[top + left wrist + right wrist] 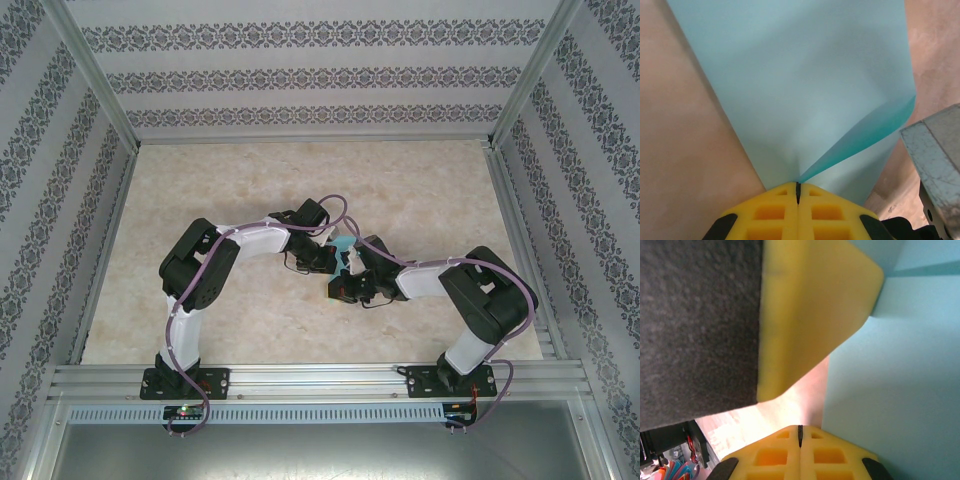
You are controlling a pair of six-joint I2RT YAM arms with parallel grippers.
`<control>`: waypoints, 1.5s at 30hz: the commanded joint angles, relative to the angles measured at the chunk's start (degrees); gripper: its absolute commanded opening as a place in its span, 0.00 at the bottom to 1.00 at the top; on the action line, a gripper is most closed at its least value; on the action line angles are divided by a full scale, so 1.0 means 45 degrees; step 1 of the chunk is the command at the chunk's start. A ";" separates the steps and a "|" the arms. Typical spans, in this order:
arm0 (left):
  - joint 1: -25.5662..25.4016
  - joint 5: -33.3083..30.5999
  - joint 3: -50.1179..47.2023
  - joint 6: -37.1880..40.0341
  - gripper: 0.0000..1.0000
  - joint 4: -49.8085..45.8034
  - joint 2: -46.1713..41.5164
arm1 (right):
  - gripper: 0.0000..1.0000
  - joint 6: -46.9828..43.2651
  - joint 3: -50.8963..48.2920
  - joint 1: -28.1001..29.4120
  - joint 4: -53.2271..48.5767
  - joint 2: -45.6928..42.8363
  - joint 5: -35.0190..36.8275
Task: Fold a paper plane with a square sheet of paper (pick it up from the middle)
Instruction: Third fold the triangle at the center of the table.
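Soft even light; blurry close foreground

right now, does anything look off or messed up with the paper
Only the square sheet of paper: it's buckled, not flat. Pinched in the shut left claw, it fans out from the pinch, with a darker fold running out to one edge. No tear shows.

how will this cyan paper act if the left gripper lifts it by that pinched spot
Probably floppy: the paper buckles into a soft fold where the left gripper pinches it. Likely very light, since it looks like one thin sheet. It may crease easily, as that fold suggests.
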 commanded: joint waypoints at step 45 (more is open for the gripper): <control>0.0238 -0.0831 0.0667 0.0528 0.05 -0.1251 0.0655 | 0.00 -0.2944 0.1604 -0.2564 -0.3631 0.0206 0.0723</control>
